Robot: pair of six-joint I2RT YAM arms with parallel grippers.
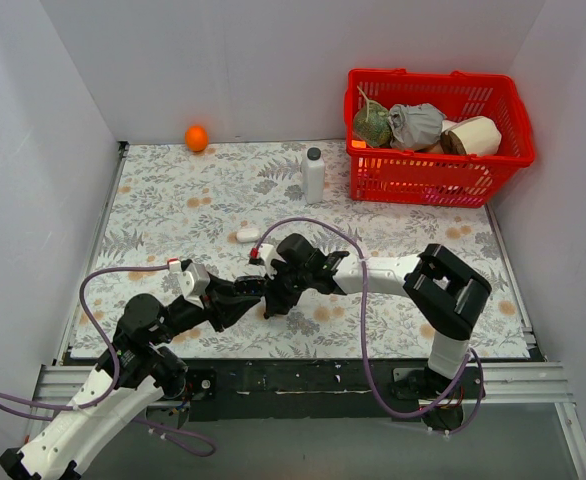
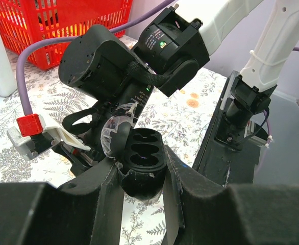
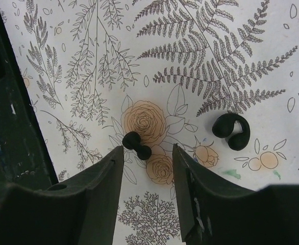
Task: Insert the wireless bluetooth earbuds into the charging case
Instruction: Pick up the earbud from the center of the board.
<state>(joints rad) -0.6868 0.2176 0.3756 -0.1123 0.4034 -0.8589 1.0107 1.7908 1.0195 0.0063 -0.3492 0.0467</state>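
Note:
My left gripper (image 2: 142, 176) is shut on an open black charging case (image 2: 141, 158), its empty wells facing up and its clear lid tilted back. In the top view the left gripper (image 1: 245, 288) meets the right gripper (image 1: 270, 303) near the mat's front centre. My right gripper (image 3: 147, 153) is open just above the mat, with one small black earbud (image 3: 136, 145) lying between its fingertips, nearer the left finger. A second black earbud (image 3: 231, 131), C-shaped, lies on the mat to the right. A whitish pebble-shaped case (image 1: 247, 235) lies farther back.
A red basket (image 1: 435, 167) holding several items stands at the back right, a white bottle (image 1: 313, 175) beside it. An orange ball (image 1: 196, 138) sits at the back left. The mat's black front edge (image 3: 11, 127) runs along the left of the right wrist view.

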